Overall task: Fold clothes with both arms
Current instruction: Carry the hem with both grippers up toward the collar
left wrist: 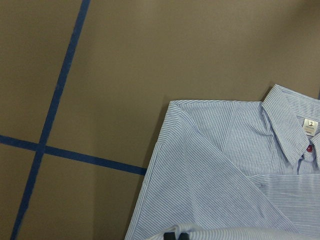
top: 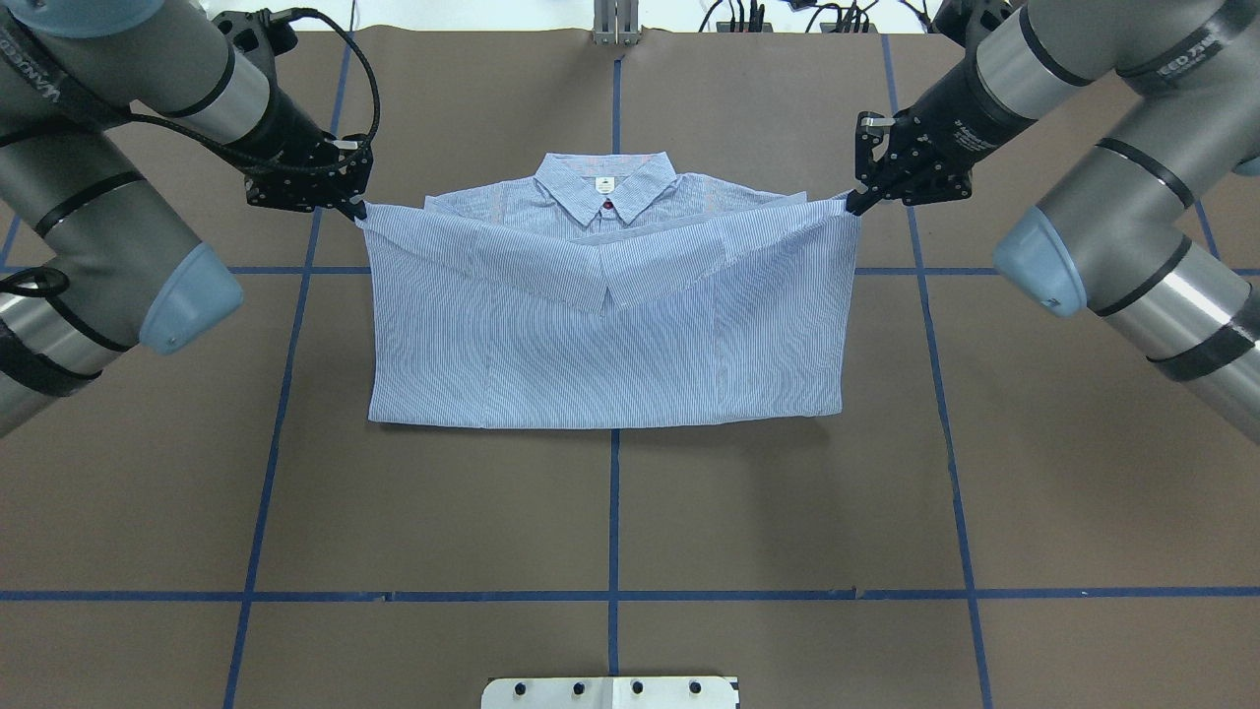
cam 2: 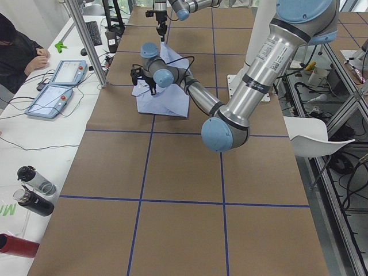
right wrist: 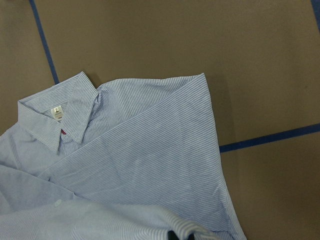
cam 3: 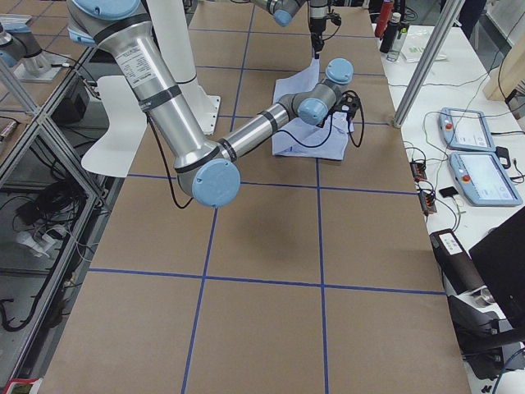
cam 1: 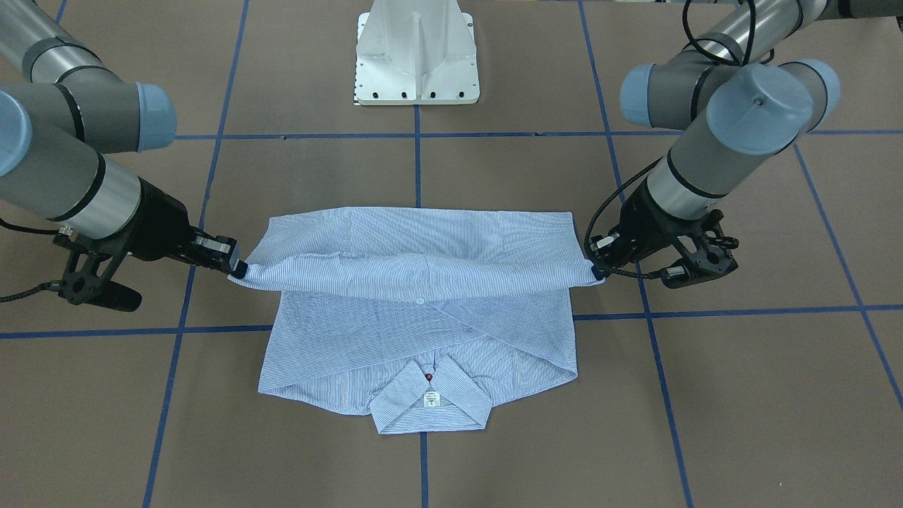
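Observation:
The clothes are one light blue striped shirt (top: 610, 335) lying on the brown table, its collar (top: 605, 187) on the side far from the robot. The shirt's lower half is lifted and drawn over towards the collar as a taut fold (cam 1: 416, 271). My left gripper (top: 354, 205) is shut on the fold's left corner, seen at the right in the front-facing view (cam 1: 598, 271). My right gripper (top: 854, 202) is shut on the other corner (cam 1: 238, 269). Both wrist views look down on the collar and white neck label (left wrist: 310, 125) (right wrist: 56, 112).
The white pedestal base (cam 1: 416, 56) stands at the robot's side of the table. Blue tape lines (top: 614, 512) cross the brown surface. A side bench holds tablets (cam 2: 57, 86) and bottles (cam 2: 34, 190), with a person (cam 2: 17, 52) seated at it.

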`<state>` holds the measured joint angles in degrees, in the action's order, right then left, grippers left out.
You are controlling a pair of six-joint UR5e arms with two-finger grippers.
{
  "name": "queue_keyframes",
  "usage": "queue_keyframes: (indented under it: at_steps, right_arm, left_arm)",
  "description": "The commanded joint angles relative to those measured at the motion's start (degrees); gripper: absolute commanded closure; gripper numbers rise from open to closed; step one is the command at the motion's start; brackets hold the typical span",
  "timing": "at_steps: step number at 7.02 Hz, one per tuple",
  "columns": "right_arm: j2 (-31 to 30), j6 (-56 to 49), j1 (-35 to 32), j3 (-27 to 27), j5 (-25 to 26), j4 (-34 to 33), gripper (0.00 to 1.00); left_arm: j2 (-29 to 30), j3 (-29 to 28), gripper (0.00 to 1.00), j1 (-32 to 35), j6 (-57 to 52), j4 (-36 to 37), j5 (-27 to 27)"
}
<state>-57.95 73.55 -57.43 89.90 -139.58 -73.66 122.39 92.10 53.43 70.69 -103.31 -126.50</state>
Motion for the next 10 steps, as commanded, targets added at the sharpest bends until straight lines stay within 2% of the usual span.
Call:
queue_keyframes:
  at_steps: [1, 5, 8, 10]
  right_arm:
    - [2.9, -0.2, 0.1, -5.2, 0.1, 0.1, 1.0]
    - [6.0, -0.2, 0.1, -10.3, 2.0, 0.1, 1.0]
    - [8.3, -0.2, 0.1, -14.5, 3.1, 0.1, 1.0]
    - [8.6, -0.2, 0.1, -17.0, 3.4, 3.3, 1.0]
  left_arm:
    - [0.5, -6.5, 1.0, 0.0, 0.2, -7.6, 0.0]
    - [3.3, -13.9, 1.0, 0.0, 0.1, -12.3, 0.3]
    - [3.6, -15.5, 1.0, 1.0, -0.2, -12.4, 0.6]
    - [3.6, -16.8, 1.0, 1.5, -0.3, -13.6, 0.7]
